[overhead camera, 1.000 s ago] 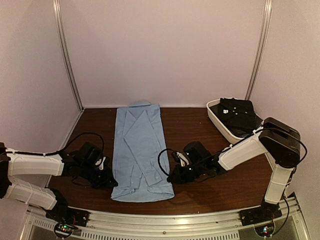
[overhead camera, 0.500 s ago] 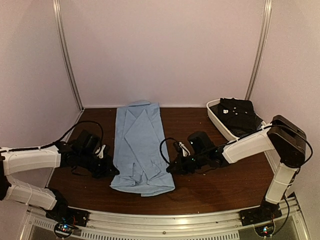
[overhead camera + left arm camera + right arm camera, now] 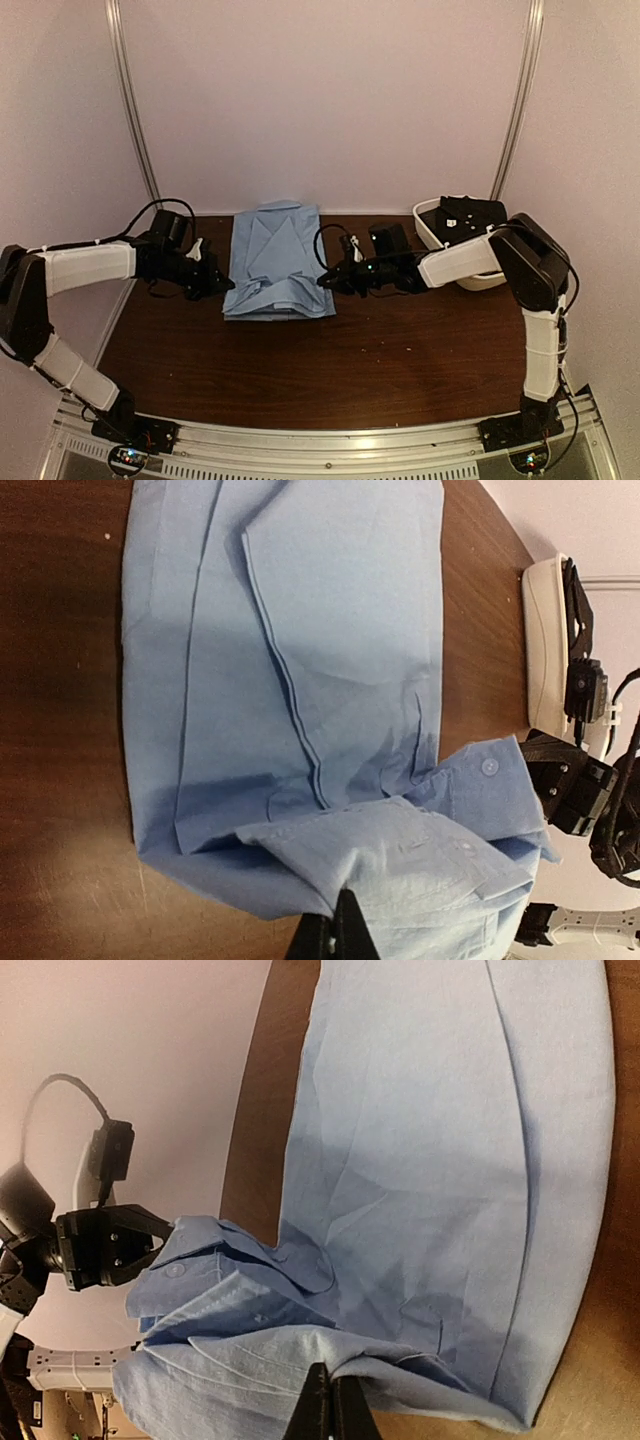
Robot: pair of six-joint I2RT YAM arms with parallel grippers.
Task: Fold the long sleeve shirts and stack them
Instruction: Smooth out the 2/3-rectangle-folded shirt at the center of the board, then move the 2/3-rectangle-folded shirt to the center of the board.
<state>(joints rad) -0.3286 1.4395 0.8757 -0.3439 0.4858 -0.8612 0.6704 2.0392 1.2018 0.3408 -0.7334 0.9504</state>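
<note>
Blue shirt (image 3: 277, 262), where is it, Ana?

It lies in the upper middle of the top view, on the far part of the brown table (image 3: 300, 370), Tom. Its near end is lifted and doubled over the rest.

And the grippers?

The left gripper (image 3: 222, 288) is closed on the left corner of that end, and the right gripper (image 3: 325, 283) on the right corner. A white tub (image 3: 425, 222) with dark clothes (image 3: 475, 225) stands at the right.

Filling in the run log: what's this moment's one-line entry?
blue shirt: near end lifted over its middle | left hand: shut on blue shirt | right hand: shut on blue shirt
</note>
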